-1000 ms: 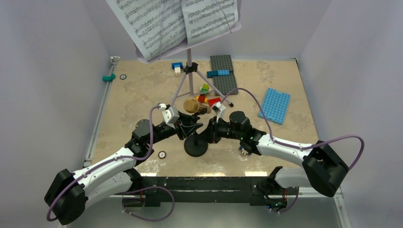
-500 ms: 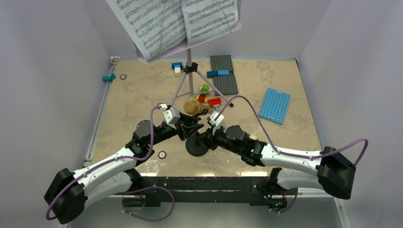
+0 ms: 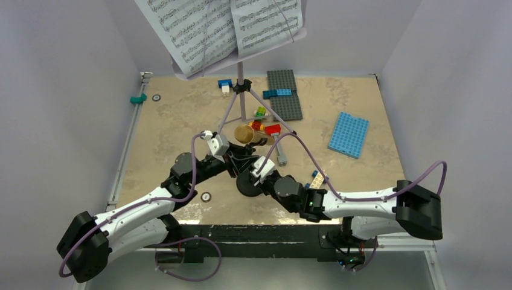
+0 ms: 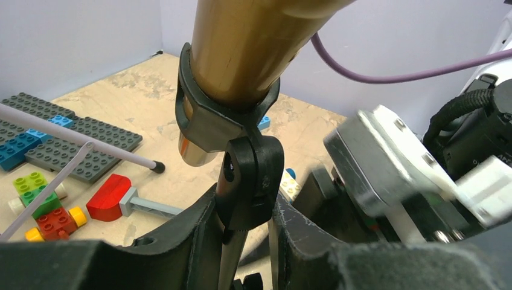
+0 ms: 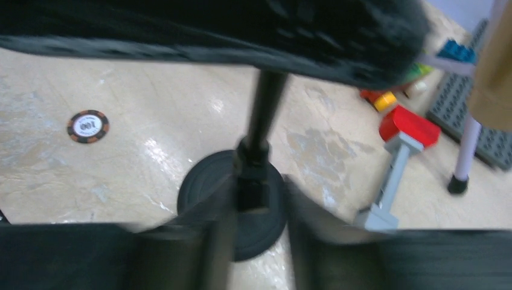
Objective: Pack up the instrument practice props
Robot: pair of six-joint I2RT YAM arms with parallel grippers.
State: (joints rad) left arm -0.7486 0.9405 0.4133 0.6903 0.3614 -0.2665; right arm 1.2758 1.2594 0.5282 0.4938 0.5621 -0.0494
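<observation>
- right arm has folded in across the near side of the table [image 3: 181, 121], and the right gripper [image 3: 258, 174] has turned almost in place at the post of the mic stand [image 3: 249, 186]. the left arm has barely shifted.
- the left gripper [image 3: 237, 162] is up at the head of the stand. in its wrist view the jaws are narrowed onto the black swivel joint under the clip, pinching it, with the gold-brown microphone sitting in the clip just above.
- in the right wrist view the right gripper [image 5: 256, 241] straddles the thin post well above the round base. the jaws are only a little parted, but the picture is smeared, so i cannot tell whether the pads touch the post.
- the stand is upright on the table near the arms, base flat, with the red-headed toy hammer [image 3: 273, 129] lying just behind it.
- step in hand, as i judge it: dealing with the microphone and its stand, one gripper high and one lower.
- the next move seems to call for the right jaws to close firmly on the post, so the stand is steadied while the microphone is freed or both are lifted away.
- the music stand [image 3: 241, 90] with its sheet-music pages [image 3: 199, 30] is at the back, not yet packed.
</observation>
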